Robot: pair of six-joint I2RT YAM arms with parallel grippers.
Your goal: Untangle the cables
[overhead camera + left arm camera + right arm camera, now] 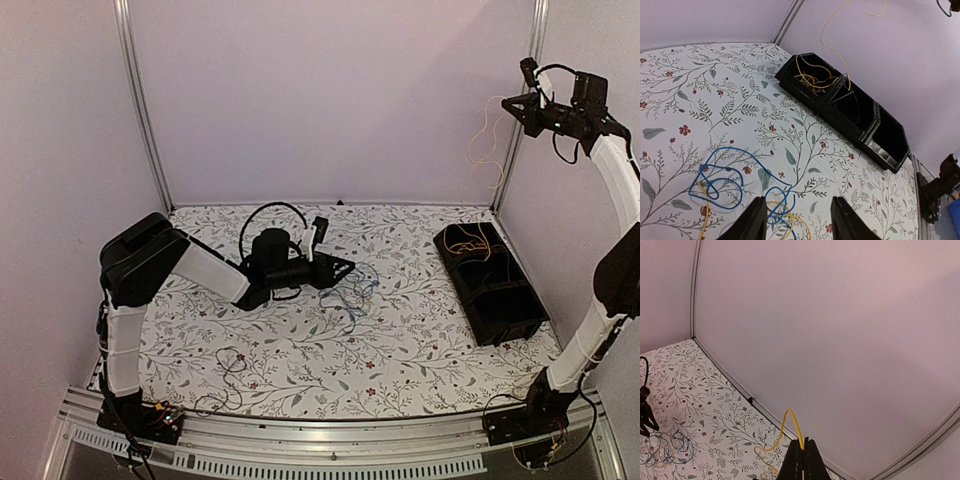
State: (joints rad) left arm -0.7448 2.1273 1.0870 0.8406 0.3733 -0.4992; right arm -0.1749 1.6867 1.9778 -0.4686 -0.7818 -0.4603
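My right gripper (pixel 512 104) is raised high at the back right and is shut on a yellow cable (pixel 784 431). That cable (pixel 487 140) hangs down into the far compartment of the black bin (pixel 500 322), where more yellow wire (pixel 812 79) is piled. My left gripper (pixel 340 268) is open and empty, low over the table's middle. Just ahead of it lies a loose tangle of blue and yellow cables (pixel 732 177); it also shows in the top view (pixel 350 298). A dark cable (pixel 228 372) lies near the front left.
The black bin (pixel 867 131) has several compartments and stands at the right side of the flowered tablecloth (pixel 400 360). The enclosure walls and metal posts (pixel 140 100) close in the back and sides.
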